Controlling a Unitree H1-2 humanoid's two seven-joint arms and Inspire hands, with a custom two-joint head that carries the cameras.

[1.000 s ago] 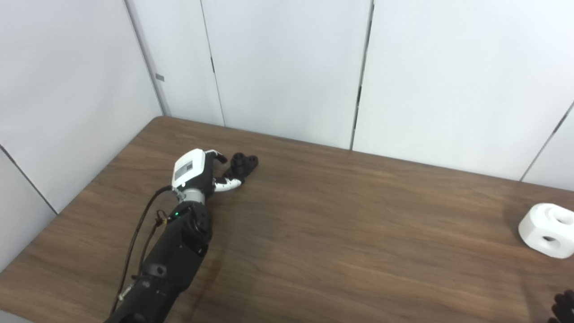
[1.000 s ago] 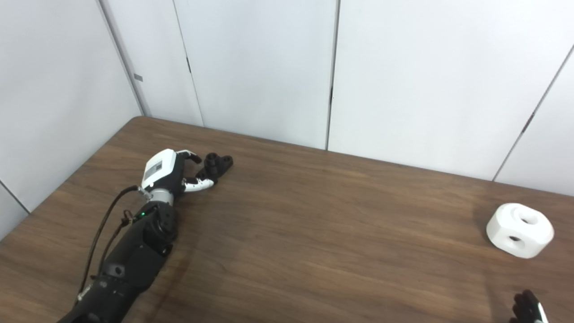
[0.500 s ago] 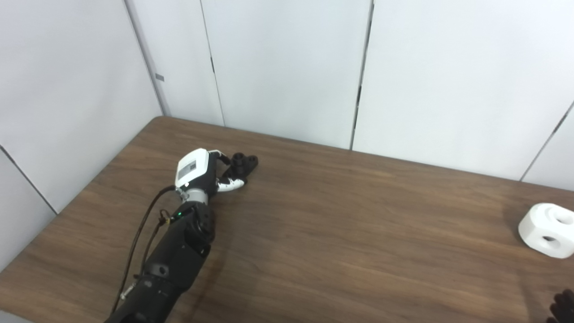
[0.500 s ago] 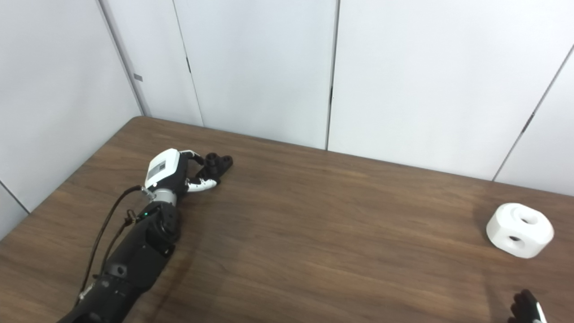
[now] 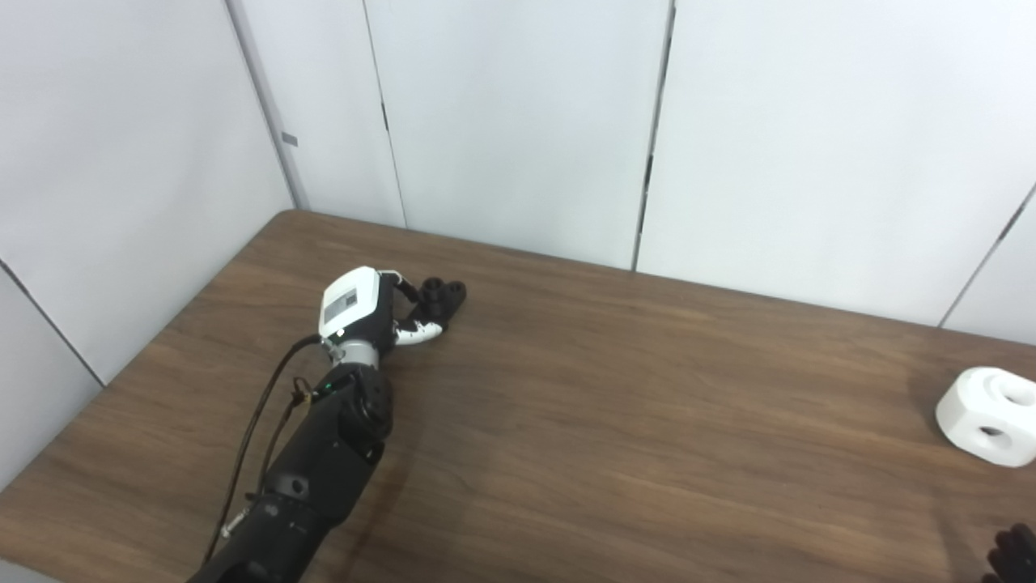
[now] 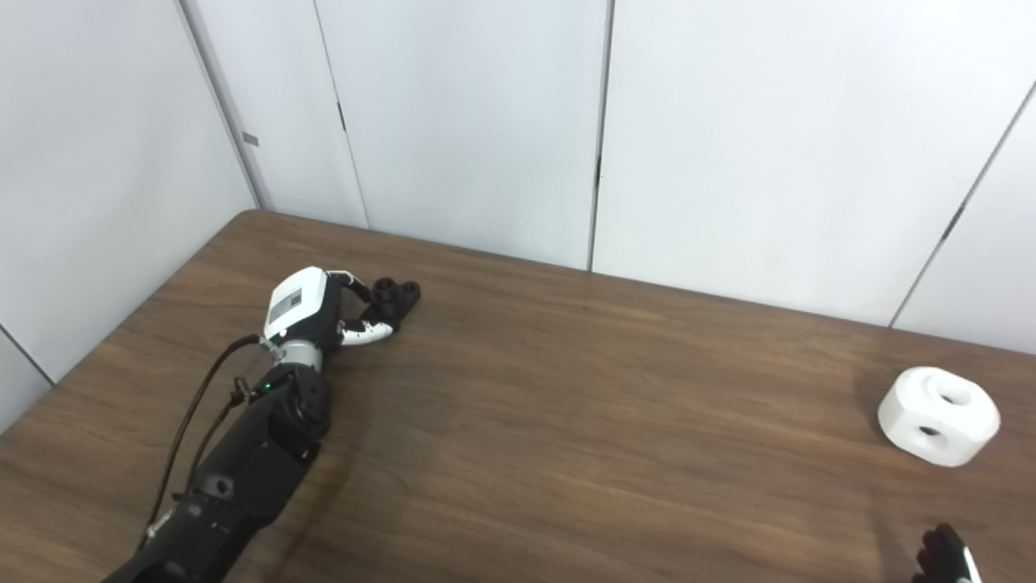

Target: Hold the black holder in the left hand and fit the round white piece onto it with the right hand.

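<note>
Left robot hand [image 5: 364, 304], fingers apart, brackets the holder [image 5: 437, 296] at upper left of the table [image 5: 615, 421]. Piece [image 6: 939, 414] sits far right, seemingly rigid, smooth; grip its sides. Right robot hand [image 6: 945, 563]: partly in view at lower right, near the piece.

- The left hand [image 5: 360, 304] reaches the black holder [image 5: 437, 297] on the brown surface [image 5: 647, 421], fingers [image 5: 417, 330] around its near end.
- The round white piece [image 5: 989, 414] sits far right.
</note>
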